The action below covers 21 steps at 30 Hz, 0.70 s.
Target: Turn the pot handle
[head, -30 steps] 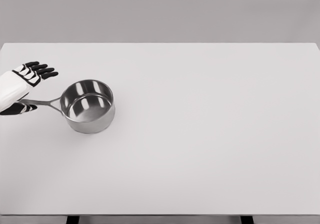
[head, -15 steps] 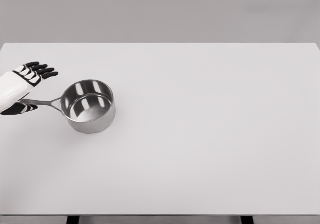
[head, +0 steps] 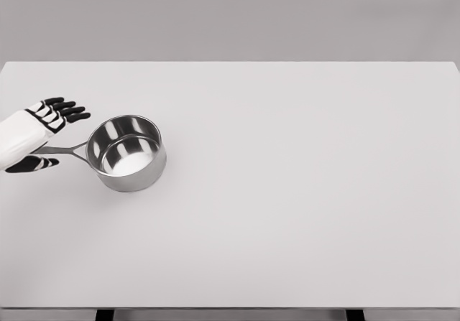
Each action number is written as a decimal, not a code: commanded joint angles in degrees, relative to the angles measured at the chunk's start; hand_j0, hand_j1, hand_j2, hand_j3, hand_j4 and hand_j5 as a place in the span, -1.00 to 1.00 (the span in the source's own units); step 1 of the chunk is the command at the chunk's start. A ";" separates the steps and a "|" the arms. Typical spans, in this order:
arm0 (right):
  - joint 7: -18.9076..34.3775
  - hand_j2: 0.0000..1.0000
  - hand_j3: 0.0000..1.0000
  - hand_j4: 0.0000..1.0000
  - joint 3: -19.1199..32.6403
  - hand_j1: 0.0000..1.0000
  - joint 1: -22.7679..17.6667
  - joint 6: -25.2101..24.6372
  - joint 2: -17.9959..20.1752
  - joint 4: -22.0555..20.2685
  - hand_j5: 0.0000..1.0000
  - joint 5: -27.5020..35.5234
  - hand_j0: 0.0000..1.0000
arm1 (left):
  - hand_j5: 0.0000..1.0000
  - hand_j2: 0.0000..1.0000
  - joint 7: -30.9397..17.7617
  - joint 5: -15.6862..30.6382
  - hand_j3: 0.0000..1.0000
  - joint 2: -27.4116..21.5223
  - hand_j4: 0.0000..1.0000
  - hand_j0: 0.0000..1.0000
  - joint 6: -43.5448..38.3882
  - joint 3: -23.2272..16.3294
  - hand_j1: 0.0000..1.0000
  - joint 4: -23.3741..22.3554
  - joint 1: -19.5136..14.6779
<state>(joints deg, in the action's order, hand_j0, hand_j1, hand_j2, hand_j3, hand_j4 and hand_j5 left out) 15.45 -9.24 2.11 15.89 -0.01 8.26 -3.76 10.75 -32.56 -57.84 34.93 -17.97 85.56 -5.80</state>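
A shiny steel pot (head: 130,154) stands on the left part of the white table (head: 287,192), and I can see into its empty bowl. Its thin handle (head: 66,149) points left, almost level. My left hand (head: 57,138) comes in from the left edge and sits over the handle's outer end. The black fingers (head: 66,111) are stretched out behind the handle and the thumb (head: 34,164) lies in front of it. The hand is open and straddles the handle without clasping it. The handle's tip is hidden under the palm. The right arm is out of view.
The table's far edge (head: 230,62) runs across the top and its front edge (head: 230,307) along the bottom. A plain grey wall stands behind.
The left hand has shifted a little right and toward the front, closing in over the handle. The pot stands in about the same place, and its handle now lies a bit flatter.
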 commanded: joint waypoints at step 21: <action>0.02 1.00 1.00 1.00 0.01 1.00 0.00 0.02 0.01 0.00 1.00 -0.02 1.00 | 1.00 1.00 0.06 19.28 1.00 2.64 1.00 1.00 0.07 -20.18 1.00 15.60 -16.08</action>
<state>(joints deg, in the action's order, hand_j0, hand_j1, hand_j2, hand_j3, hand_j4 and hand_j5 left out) 15.45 -9.24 2.11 15.89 -0.01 8.26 -3.76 10.87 -13.68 -55.85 34.94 -35.55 101.08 -21.97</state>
